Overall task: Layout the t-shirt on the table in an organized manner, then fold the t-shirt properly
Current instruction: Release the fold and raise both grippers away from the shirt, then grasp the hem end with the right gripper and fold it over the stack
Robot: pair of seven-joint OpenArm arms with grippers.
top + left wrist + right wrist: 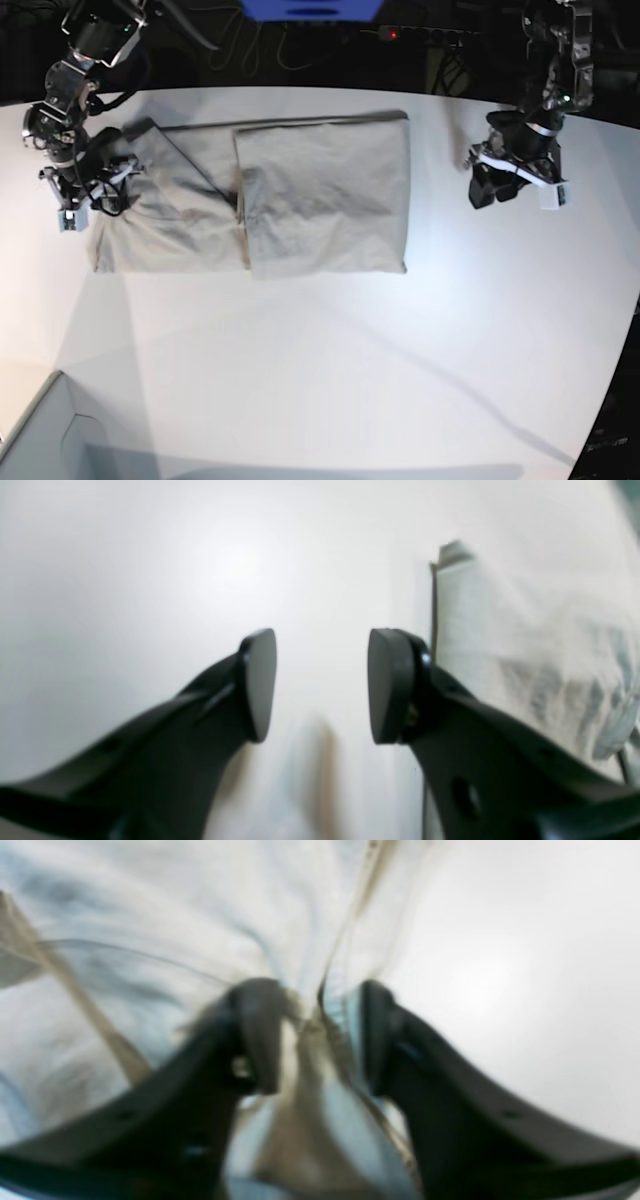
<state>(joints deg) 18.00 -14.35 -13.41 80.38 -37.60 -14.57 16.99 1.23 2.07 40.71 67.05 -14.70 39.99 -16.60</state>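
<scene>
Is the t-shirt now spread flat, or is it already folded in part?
Partly folded. In the base view the t-shirt lies on the table as a long rectangle, with one layer doubled over the middle.

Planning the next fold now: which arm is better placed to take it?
Right, probably. The right end effector already straddles a bunched edge of the t-shirt. The left end effector hangs open over bare table, beside the shirt and holding nothing.

A grey box corner (40, 435) juts into the lower left of the base view; along the dark far edge, tangled cables (250, 40) run beside a blue object (310, 9) and a power strip with a small red light (393, 35)
</scene>
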